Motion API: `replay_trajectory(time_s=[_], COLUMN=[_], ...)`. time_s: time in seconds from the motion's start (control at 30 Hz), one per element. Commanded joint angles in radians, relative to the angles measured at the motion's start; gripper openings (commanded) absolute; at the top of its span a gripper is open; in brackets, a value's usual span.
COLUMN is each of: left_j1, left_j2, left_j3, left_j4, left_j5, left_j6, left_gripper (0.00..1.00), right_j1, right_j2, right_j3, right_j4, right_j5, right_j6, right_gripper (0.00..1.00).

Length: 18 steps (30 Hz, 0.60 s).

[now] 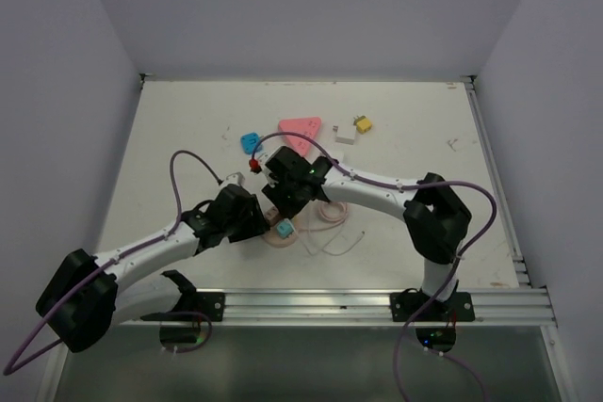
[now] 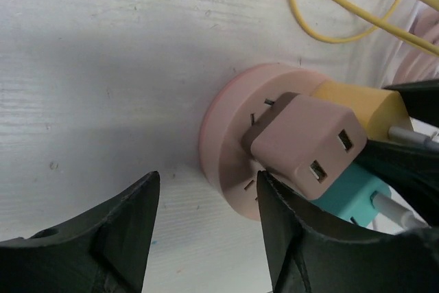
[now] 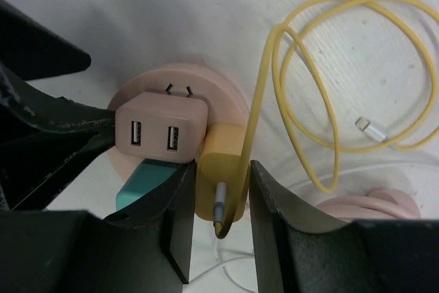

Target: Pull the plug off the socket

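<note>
A round pink socket (image 3: pixel 219 90) lies on the white table and holds three plugs. They are a pink USB plug (image 3: pixel 161 128), a teal plug (image 3: pixel 144 186) and a yellow plug (image 3: pixel 223 156) with a yellow cable (image 3: pixel 302 128). My right gripper (image 3: pixel 223 190) is shut on the yellow plug, one finger on each side. My left gripper (image 2: pixel 206 238) is open. The socket's (image 2: pixel 230 128) near rim lies between its fingers, and its right finger is by the pink plug (image 2: pixel 302 138). In the top view both grippers (image 1: pixel 252 218) (image 1: pixel 287 197) meet over the socket (image 1: pixel 280 237).
A pink triangle piece (image 1: pixel 300 129), a blue piece (image 1: pixel 251 142) and a yellow and white piece (image 1: pixel 353 129) lie farther back. White and pink cable loops (image 1: pixel 330 233) lie to the right of the socket. A metal rail (image 1: pixel 377 303) runs along the near edge.
</note>
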Motion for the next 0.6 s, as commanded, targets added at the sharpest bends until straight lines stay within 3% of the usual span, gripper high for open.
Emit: replay_trajectory(time_s=[0.0,0.1,0.13,0.3,0.33,0.57], left_j1=[-0.009,-0.009,-0.007,-0.009,-0.007,-0.006], left_j2=[-0.061,-0.083,-0.097,-0.140,-0.143,-0.107], left_j3=[0.028,0.047,0.045,0.019,0.015,0.013], left_j4=[-0.022,-0.048,-0.056,-0.048,-0.048,-0.025], left_j5=[0.027,0.078,0.081,0.110,0.104,0.106], left_j6=[0.095,0.137,0.145,0.157,0.155,0.160], left_gripper=[0.63,0.68,0.68,0.69,0.69,0.68], right_j1=[-0.023,-0.042,-0.043,-0.054,-0.056,-0.057], right_j2=[0.057,0.097,0.106,0.142,0.140,0.079], right_j3=[0.061,0.124,0.157,0.249,0.272,0.318], right_j4=[-0.050,-0.118,-0.150,-0.213,-0.222,-0.240], right_j5=[-0.222,-0.250,-0.245,-0.260,-0.264,-0.259], right_j6=[-0.260,-0.369,-0.415,-0.462,-0.457,-0.455], right_gripper=[0.00,0.05,0.13,0.35,0.44,0.73])
